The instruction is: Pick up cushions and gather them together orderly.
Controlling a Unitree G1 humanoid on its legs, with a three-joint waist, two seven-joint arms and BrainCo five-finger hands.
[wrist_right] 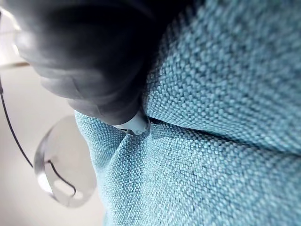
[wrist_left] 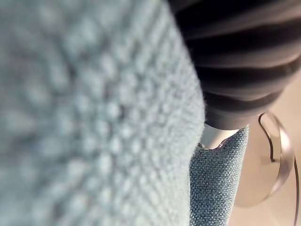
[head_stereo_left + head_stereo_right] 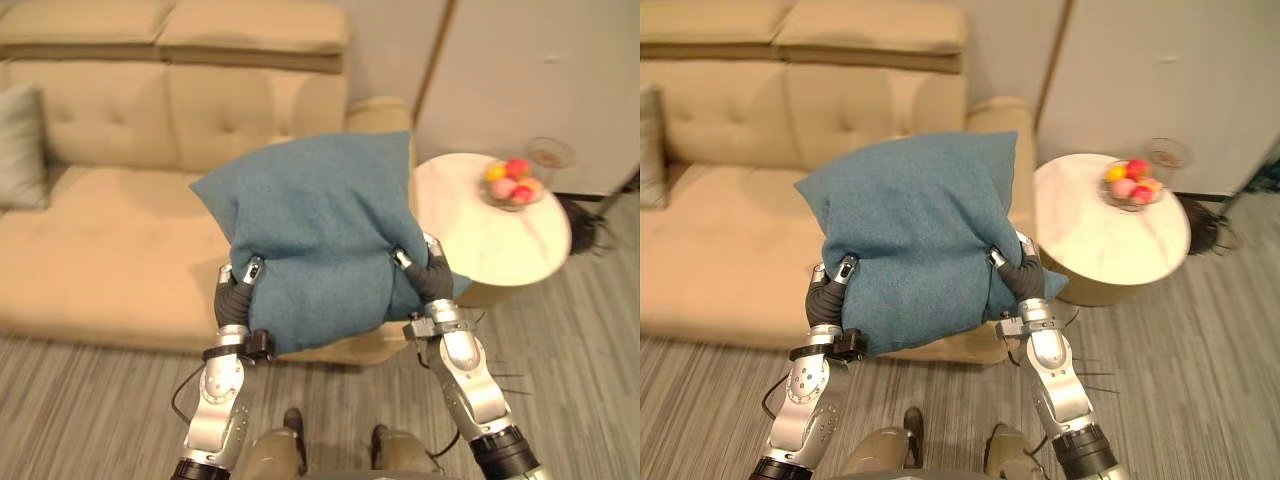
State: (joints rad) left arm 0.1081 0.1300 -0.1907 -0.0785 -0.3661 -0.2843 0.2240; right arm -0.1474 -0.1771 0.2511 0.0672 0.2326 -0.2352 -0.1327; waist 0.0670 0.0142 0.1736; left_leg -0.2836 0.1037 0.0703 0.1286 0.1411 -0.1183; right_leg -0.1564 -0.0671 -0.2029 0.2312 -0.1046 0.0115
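Left hand (image 3: 236,292) and right hand (image 3: 431,276) pinch blue cushion (image 3: 310,225) aloft.

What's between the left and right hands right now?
The blue cushion, gripped at its lower sides by the left hand and the right hand. Both eye views show it.

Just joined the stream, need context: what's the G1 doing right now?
The robot holds a blue cushion up in the air over the right end of the beige sofa. The left robot hand grips its lower left edge and the right robot hand its lower right edge, both pinching into the fabric. A grey cushion leans on the sofa at the left edge of the view, so the two are not yet gathered. A round side table with a fruit bowl stands right of the sofa.
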